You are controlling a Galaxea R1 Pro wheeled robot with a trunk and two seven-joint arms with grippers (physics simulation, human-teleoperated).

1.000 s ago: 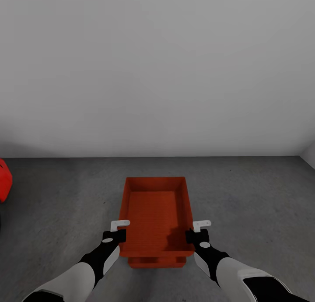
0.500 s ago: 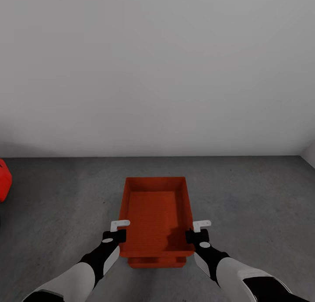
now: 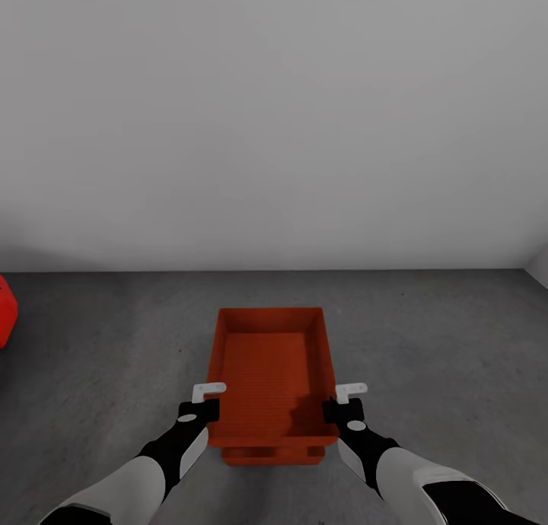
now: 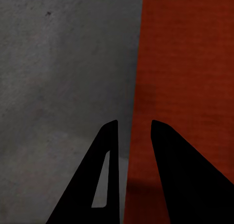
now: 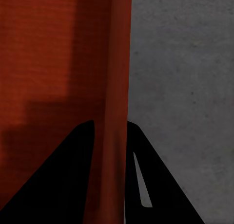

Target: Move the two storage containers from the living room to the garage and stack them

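On the floor (image 3: 426, 342): lower container (image 3: 272, 456)
Top container (image 3: 271, 369): held above it
Left gripper (image 3: 204, 400): pinched its left wall
Right gripper (image 3: 344, 401): pinched its right wall

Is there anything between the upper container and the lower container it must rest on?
Nothing visible. The upper container, gripped on its side walls by the left gripper and right gripper, is held directly over the lower container on the concrete floor.

Plain white wall (image 3: 274, 114) at far side, mottled grey concrete floor (image 3: 426, 342) below, red car edge (image 3: 6, 312) far left.
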